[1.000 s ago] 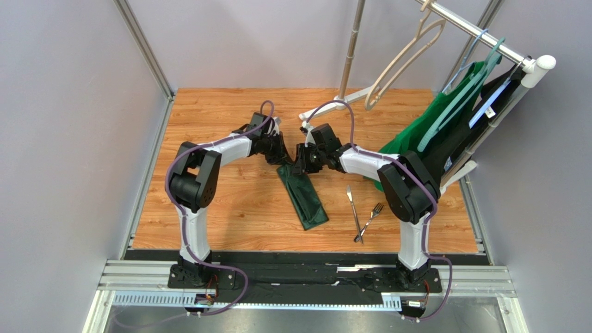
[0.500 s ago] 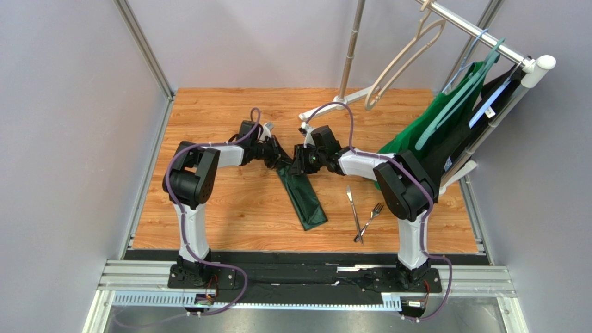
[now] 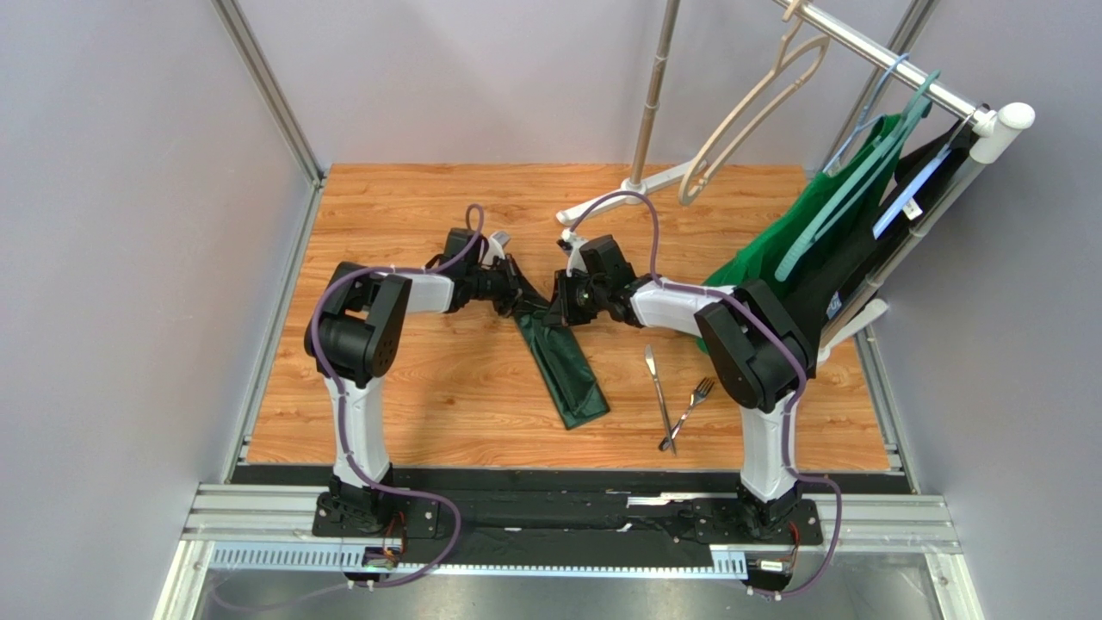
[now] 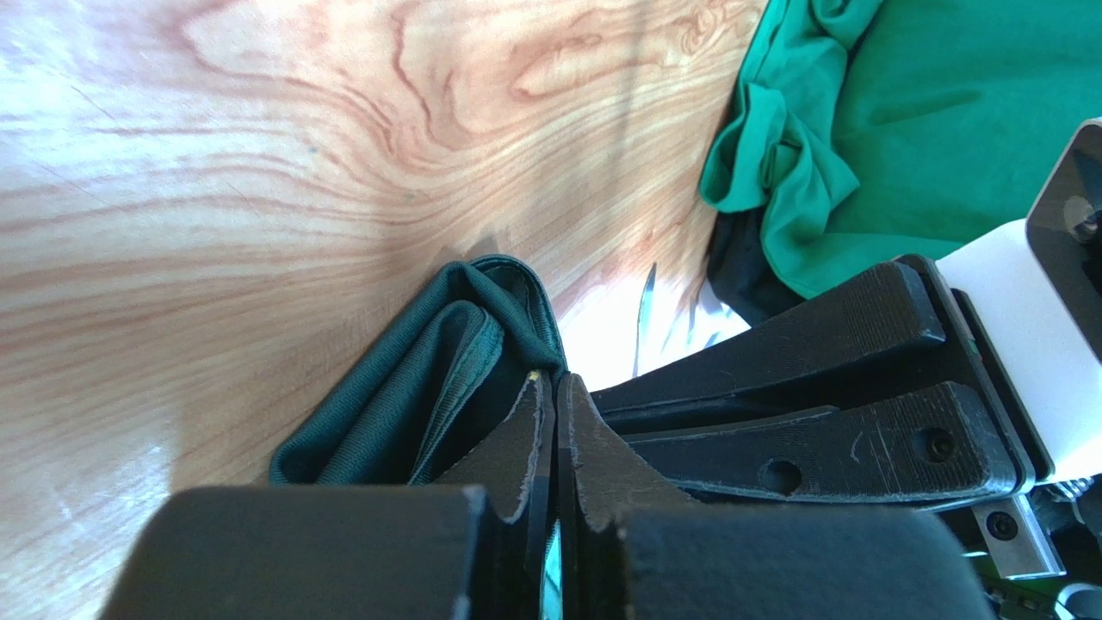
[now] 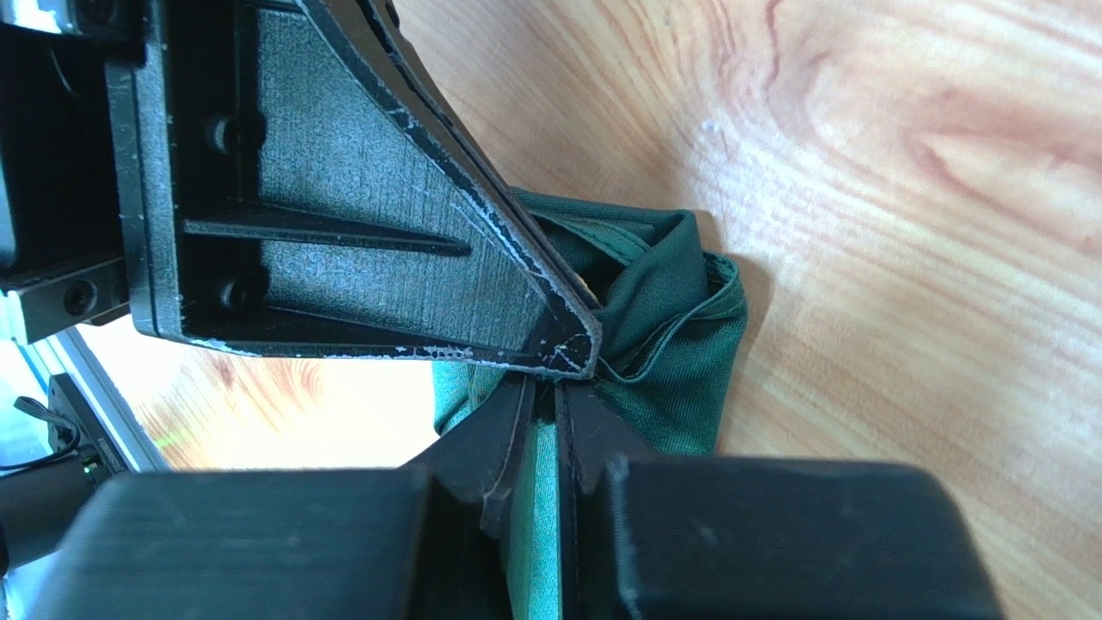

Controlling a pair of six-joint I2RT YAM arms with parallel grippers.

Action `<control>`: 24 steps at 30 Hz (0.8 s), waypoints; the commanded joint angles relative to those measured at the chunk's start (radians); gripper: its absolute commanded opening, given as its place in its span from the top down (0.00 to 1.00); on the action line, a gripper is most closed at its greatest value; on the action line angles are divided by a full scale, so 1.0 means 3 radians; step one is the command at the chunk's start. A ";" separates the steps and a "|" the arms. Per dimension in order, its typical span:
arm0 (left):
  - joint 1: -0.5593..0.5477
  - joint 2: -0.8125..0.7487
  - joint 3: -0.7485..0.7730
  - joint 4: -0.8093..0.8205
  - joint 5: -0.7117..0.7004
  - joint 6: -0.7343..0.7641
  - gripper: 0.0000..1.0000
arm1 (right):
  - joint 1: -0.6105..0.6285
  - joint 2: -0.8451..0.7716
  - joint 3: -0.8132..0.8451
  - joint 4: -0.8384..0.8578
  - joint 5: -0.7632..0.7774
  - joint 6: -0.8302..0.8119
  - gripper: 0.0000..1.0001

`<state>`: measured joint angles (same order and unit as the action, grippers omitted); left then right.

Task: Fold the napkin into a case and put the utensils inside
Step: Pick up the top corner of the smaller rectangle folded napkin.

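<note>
Top view: the napkin (image 3: 571,375) lies mid-table as a narrow dark green strip. It runs from the far end, where both arms meet, down toward the near right. The left gripper (image 3: 520,305) and right gripper (image 3: 559,310) sit nose to nose on that far end. The knife (image 3: 653,368) and fork (image 3: 699,394) lie to the right of the strip, apart from it, and cross at their near tips. Neither is inside yet.

Left wrist view: the left gripper (image 4: 556,416) has its fingers pressed together. A thin sliver of green shows between them, so it looks to be nipping one layer of the napkin (image 4: 414,388), which is bunched up at its tip. The right gripper's fingers (image 4: 802,355) crowd in just beside it.

Right wrist view: the right gripper (image 5: 549,433) is almost closed, with green cloth plainly between its fingers. The napkin (image 5: 679,330) folds up right at the tips, and the left gripper's finger (image 5: 362,233) touches the same bunch.

The step looks like parting or setting the pouch's far edge. To do it well, each pinch should hold one layer. The two should draw apart slowly and low, so the strip does not drag or unfold.

What could get in the way is mainly the two grippers themselves, tip to tip with no spare room. The bright green garment (image 3: 776,258) on its teal hanger (image 3: 847,181) hangs beside the right arm's elbow. It is a snag risk when that arm swings for the cutlery.
</note>
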<state>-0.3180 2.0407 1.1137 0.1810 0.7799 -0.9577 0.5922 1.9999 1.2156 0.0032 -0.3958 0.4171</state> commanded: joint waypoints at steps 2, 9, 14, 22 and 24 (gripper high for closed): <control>0.0017 -0.0099 0.0102 -0.0209 -0.0038 0.0237 0.86 | 0.0005 -0.0218 -0.0018 -0.0076 0.0026 -0.0056 0.96; 0.0017 -0.0216 0.0092 -0.0414 -0.0140 0.0395 0.61 | 0.0000 -0.0157 0.0034 -0.0083 -0.0020 -0.0036 0.79; 0.0017 -0.0237 0.0046 -0.0435 -0.0150 0.0421 0.60 | 0.0005 -0.0188 -0.0023 -0.0077 -0.0010 -0.0051 0.69; 0.0017 -0.0298 0.0025 -0.0490 -0.0166 0.0467 0.60 | 0.0005 -0.0157 -0.0028 -0.0047 -0.0036 -0.0036 0.78; 0.0017 -0.0308 0.0046 -0.0511 -0.0176 0.0482 0.60 | 0.0000 -0.0178 -0.0043 -0.0041 -0.0031 -0.0035 0.72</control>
<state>-0.3180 2.0136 1.1202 0.0395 0.7326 -0.8501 0.5926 1.9915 1.2087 -0.0330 -0.4023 0.4145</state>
